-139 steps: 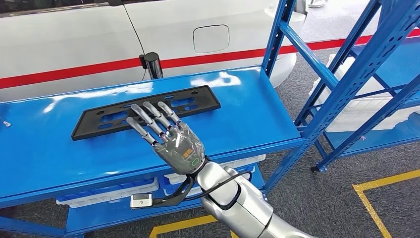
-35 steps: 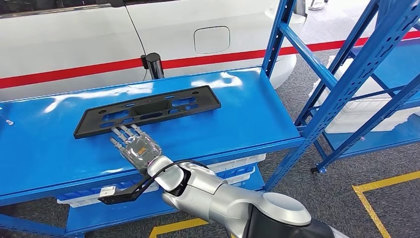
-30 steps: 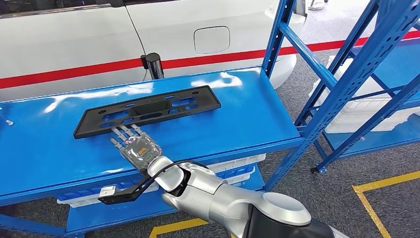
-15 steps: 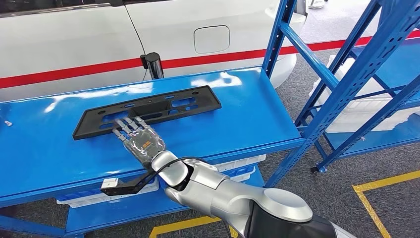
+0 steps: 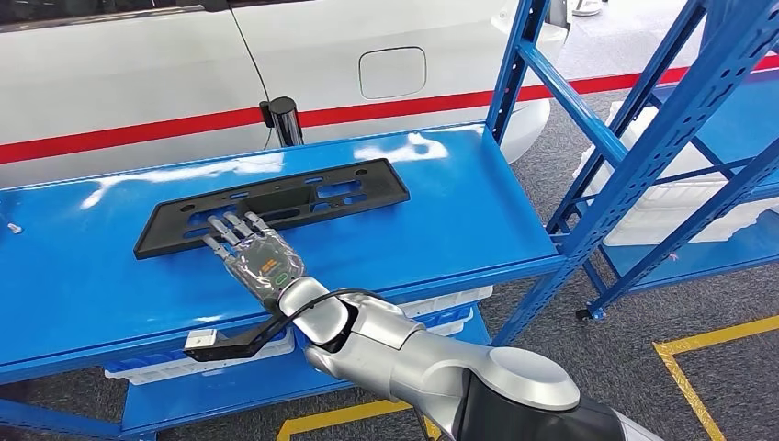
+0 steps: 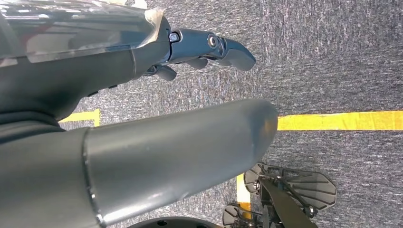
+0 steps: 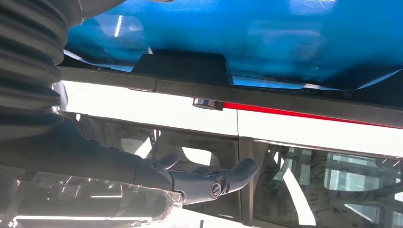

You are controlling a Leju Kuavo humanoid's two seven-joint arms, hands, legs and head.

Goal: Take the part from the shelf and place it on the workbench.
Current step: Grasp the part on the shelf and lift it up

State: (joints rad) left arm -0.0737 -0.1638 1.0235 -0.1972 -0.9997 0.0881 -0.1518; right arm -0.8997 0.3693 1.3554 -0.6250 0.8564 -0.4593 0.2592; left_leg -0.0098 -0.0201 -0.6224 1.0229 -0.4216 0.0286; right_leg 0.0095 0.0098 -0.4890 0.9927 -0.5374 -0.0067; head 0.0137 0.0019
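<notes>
Right hand (image 5: 253,257) reaches over the blue tabletop (image 5: 441,211), fingers (image 5: 223,230) stretched flat and apart above the near edge of the black part (image 5: 276,204); contact cannot be told, nothing gripped. Part lies flat along the tabletop, mid-left. White bins (image 5: 211,354) sit on the shelf below. Left hand (image 6: 142,128) hangs over grey carpet with yellow line (image 6: 340,120), fingers loosely extended, empty. White car with red stripe (image 5: 138,92) stands beyond.
</notes>
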